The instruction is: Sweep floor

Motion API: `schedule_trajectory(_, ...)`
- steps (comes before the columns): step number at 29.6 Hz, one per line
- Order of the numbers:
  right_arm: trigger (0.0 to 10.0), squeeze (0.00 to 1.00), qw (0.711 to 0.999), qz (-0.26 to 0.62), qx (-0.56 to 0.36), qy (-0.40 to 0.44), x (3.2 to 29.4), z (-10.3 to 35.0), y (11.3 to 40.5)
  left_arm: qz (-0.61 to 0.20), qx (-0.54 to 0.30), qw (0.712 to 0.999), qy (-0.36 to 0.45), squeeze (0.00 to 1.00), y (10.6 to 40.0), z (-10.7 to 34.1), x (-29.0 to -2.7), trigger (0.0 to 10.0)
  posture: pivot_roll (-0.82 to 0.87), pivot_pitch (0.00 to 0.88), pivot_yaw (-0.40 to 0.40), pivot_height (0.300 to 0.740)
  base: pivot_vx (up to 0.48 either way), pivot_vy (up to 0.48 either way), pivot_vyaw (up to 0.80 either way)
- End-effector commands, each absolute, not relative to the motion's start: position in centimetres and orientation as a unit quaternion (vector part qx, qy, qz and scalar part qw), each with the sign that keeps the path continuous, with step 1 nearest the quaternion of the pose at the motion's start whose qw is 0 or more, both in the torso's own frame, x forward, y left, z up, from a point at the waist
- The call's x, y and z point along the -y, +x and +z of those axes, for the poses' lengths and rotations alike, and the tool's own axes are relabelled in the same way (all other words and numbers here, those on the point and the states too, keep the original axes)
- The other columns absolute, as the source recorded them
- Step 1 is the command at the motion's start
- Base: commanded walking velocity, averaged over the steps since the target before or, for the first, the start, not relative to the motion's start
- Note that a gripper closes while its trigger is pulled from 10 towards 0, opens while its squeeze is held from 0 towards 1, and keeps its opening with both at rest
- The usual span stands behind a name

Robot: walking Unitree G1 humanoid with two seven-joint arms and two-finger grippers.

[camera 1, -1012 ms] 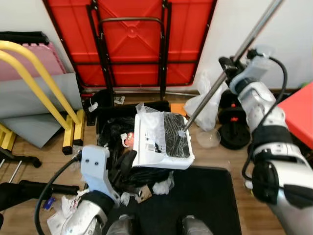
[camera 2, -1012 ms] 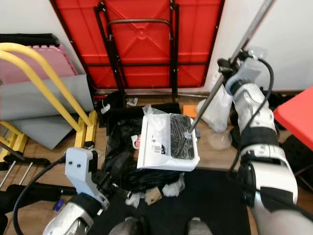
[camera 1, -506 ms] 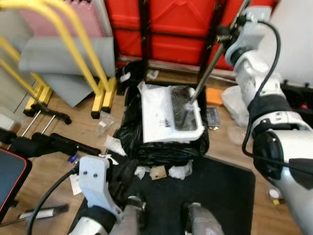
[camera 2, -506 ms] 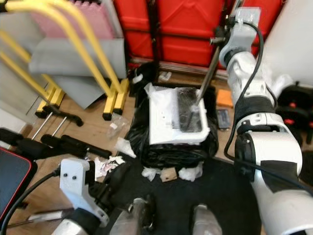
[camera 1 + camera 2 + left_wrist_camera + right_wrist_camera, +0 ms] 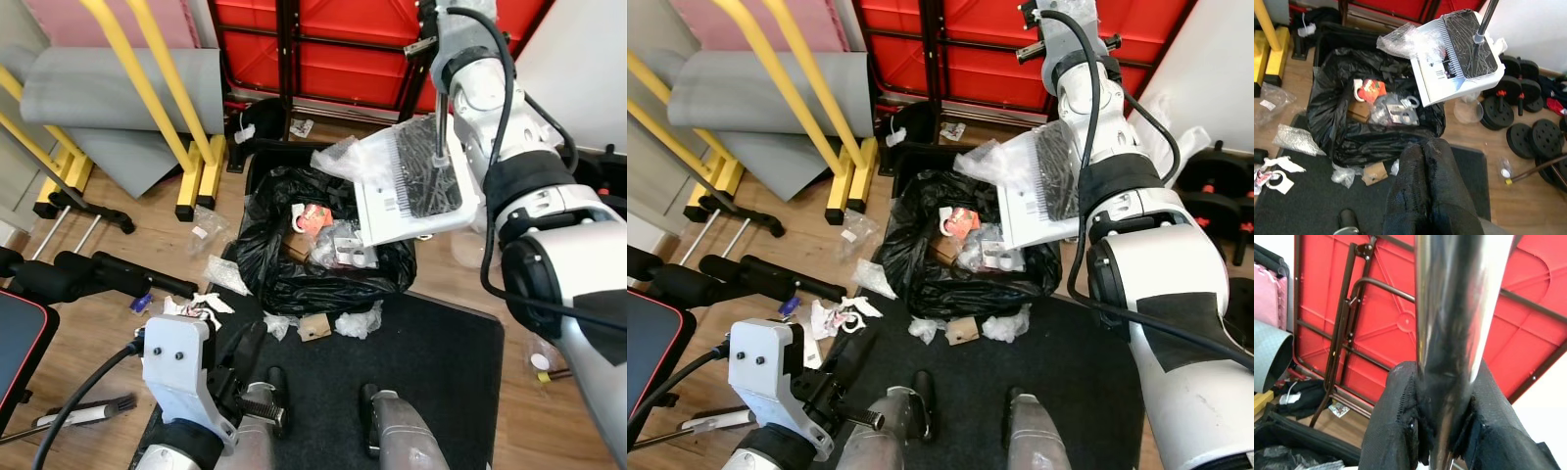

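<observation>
A white dustpan with a black inside hangs tilted over the right rim of an open black trash bag. My right gripper is shut on the dustpan's metal pole, high up near the red table. Crumpled clear plastic clings to the pan's left edge. Inside the bag lie a red wrapper, cardboard and clear packaging. My left gripper sits low over the black mat, its fingers pressed together with nothing between them.
A red folded table leans on the back wall. Yellow frame legs and a grey rolled mat stand at the left. Paper scraps and a cardboard piece lie around the bag. Black weight plates sit at the right.
The camera has shifted. The dustpan, which lay flat on top of the bag, now hangs tilted at the bag's right rim, and the trash inside the bag shows.
</observation>
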State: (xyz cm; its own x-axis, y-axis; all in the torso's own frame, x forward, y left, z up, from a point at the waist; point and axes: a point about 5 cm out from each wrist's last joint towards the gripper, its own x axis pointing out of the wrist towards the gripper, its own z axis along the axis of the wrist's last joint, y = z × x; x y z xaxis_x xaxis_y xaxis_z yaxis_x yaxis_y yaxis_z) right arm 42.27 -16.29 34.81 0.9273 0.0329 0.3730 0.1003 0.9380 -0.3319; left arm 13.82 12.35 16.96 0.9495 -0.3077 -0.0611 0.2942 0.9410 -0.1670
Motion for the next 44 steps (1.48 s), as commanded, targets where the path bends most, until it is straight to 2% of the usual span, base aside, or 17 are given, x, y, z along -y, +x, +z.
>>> schedule_trajectory(1, 10.0, 0.00, 0.952, 0.001, 0.235, -0.197, 14.9, 37.1, 41.9, -0.149, -0.059, 0.983, -0.087, 0.00, 13.3, 16.8, -12.2, 10.0, 0.01, 0.380, -0.053, 0.740, 0.000, 0.000, 0.00)
schedule_trajectory(5, 10.0, 0.00, 0.946, 0.014, 0.235, -0.221, 14.1, 36.9, 41.9, -0.151, -0.061, 0.983, -0.090, 0.00, 13.3, 16.9, -12.0, 10.0, 0.01, 0.384, -0.056, 0.740, 0.000, 0.000, 0.00)
schedule_trajectory(9, 10.0, 0.00, 0.923, 0.025, 0.262, -0.282, 12.6, 37.3, 41.7, -0.151, -0.062, 0.982, -0.091, 0.00, 13.3, 17.0, -12.0, 10.0, 0.00, 0.390, -0.058, 0.740, 0.000, 0.000, 0.00)
schedule_trajectory(23, 10.0, 0.00, 0.910, 0.005, 0.284, -0.303, 12.1, 38.4, 41.5, -0.149, -0.063, 0.983, -0.088, 0.00, 13.3, 17.1, -12.0, 10.0, 0.00, 0.389, -0.060, 0.740, 0.000, 0.000, 0.00)
schedule_trajectory(24, 10.0, 0.00, 0.891, 0.016, 0.304, -0.338, 11.3, 38.6, 41.3, -0.150, -0.064, 0.983, -0.088, 0.00, 13.3, 17.1, -12.0, 10.0, 0.00, 0.390, -0.060, 0.740, 0.000, 0.000, 0.00)
schedule_trajectory(26, 10.0, 0.00, 0.891, 0.016, 0.304, -0.338, 11.3, 38.6, 41.3, -0.150, -0.064, 0.983, -0.088, 0.00, 13.3, 17.1, -12.0, 10.0, 0.00, 0.390, -0.060, 0.740, 0.000, 0.000, 0.00)
schedule_trajectory(27, 10.0, 0.00, 0.865, 0.029, 0.329, -0.378, 10.3, 38.7, 40.9, -0.150, -0.064, 0.983, -0.088, 0.00, 13.3, 17.2, -12.0, 10.0, 0.00, 0.390, -0.059, 0.740, 0.000, 0.000, 0.00)
schedule_trajectory(28, 10.0, 0.00, 0.865, 0.029, 0.329, -0.378, 10.3, 38.7, 40.9, -0.150, -0.064, 0.983, -0.088, 0.00, 13.3, 17.2, -12.0, 10.0, 0.00, 0.390, -0.059, 0.740, 0.000, 0.000, 0.00)
schedule_trajectory(29, 10.0, 0.00, 0.840, 0.044, 0.350, -0.411, 9.4, 38.5, 40.7, -0.150, -0.064, 0.983, -0.089, 0.00, 13.3, 17.2, -12.0, 10.0, 0.00, 0.391, -0.059, 0.740, 0.000, 0.000, 0.00)
schedule_trajectory(30, 10.0, 0.00, 0.829, 0.057, 0.362, -0.422, 8.8, 38.4, 40.5, -0.150, -0.064, 0.983, -0.089, 0.00, 13.3, 17.2, -12.0, 10.0, 0.00, 0.391, -0.060, 0.740, 0.000, 0.000, 0.00)
schedule_trajectory(36, 10.0, 0.00, 0.818, 0.062, 0.372, -0.435, 8.4, 38.3, 40.3, -0.150, -0.064, 0.983, -0.088, 0.00, 13.3, 17.2, -12.0, 10.0, 0.00, 0.392, -0.062, 0.740, 0.000, 0.000, 0.00)
schedule_trajectory(37, 10.0, 0.00, 0.808, 0.062, 0.375, -0.451, 8.2, 38.2, 40.3, -0.150, -0.063, 0.983, -0.088, 0.00, 13.3, 17.2, -12.0, 10.0, 0.00, 0.392, -0.063, 0.740, 0.000, 0.000, 0.00)
schedule_trajectory(42, 10.0, 0.00, 0.805, 0.067, 0.374, -0.456, 8.2, 38.1, 40.3, -0.150, -0.063, 0.983, -0.089, 0.00, 13.4, 17.2, -12.0, 10.0, 0.00, 0.390, -0.061, 0.740, 0.000, 0.000, 0.00)
schedule_trajectory(43, 10.0, 0.00, 0.822, 0.074, 0.367, -0.430, 8.3, 38.1, 40.4, -0.150, -0.063, 0.983, -0.089, 0.00, 13.4, 17.2, -12.0, 10.0, 0.00, 0.389, -0.061, 0.740, 0.000, 0.000, 0.00)
schedule_trajectory(44, 10.0, 0.00, 0.822, 0.074, 0.367, -0.430, 8.3, 38.1, 40.4, -0.150, -0.063, 0.983, -0.089, 0.00, 13.4, 17.2, -12.0, 10.0, 0.00, 0.389, -0.061, 0.740, 0.000, 0.000, 0.00)
